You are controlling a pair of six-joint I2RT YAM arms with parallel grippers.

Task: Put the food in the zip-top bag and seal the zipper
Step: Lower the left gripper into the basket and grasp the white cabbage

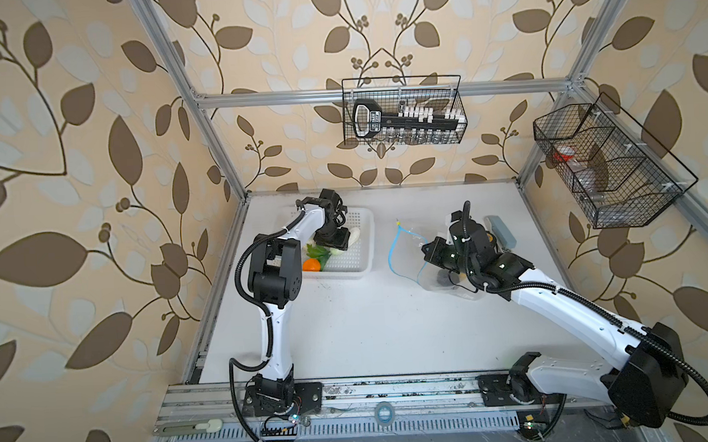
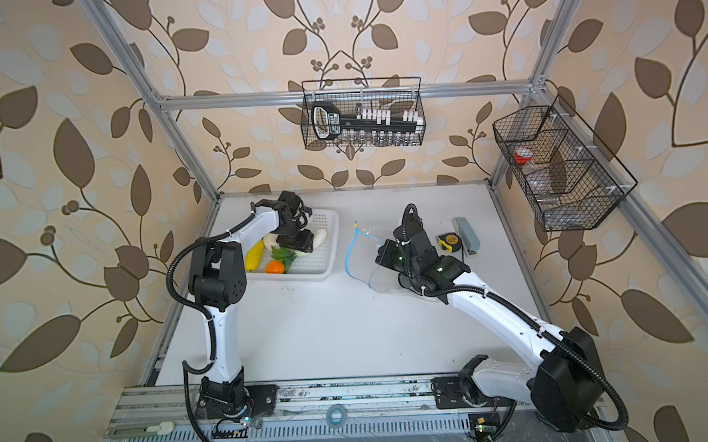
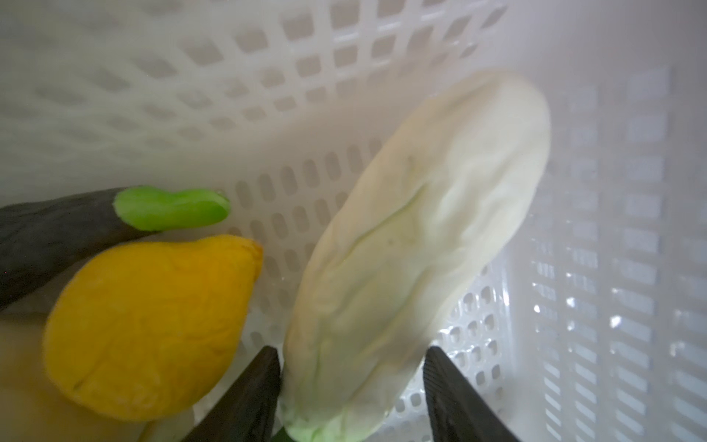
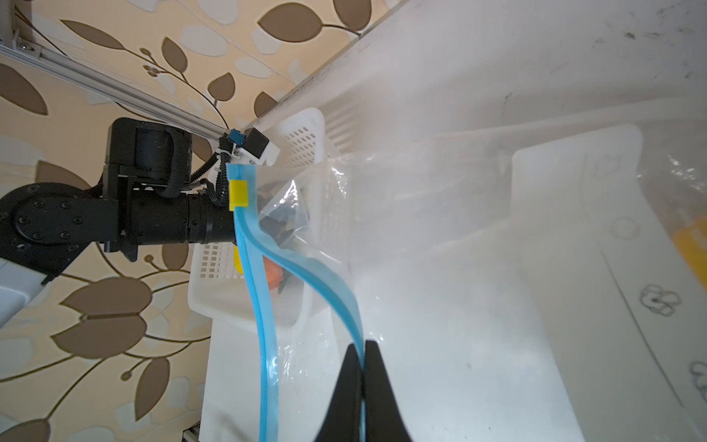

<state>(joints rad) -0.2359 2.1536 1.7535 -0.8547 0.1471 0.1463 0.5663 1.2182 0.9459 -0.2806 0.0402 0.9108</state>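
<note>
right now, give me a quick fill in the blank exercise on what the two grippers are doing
The right gripper is shut on the zip-top bag's blue ___. The left gripper straddles the white stalk of a leafy vegetable inside the white ___. The orange lies beside a green ___.
Missing: zipper; basket; leaf.

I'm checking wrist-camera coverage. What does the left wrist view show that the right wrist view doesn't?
Left wrist only: the white stalk of a leafy vegetable lying between the parted jaws of the left gripper, with the eggplant nearby. Right wrist only: the right gripper, jaws shut on the zipper of the zip-top bag. Both: the white basket.
</note>
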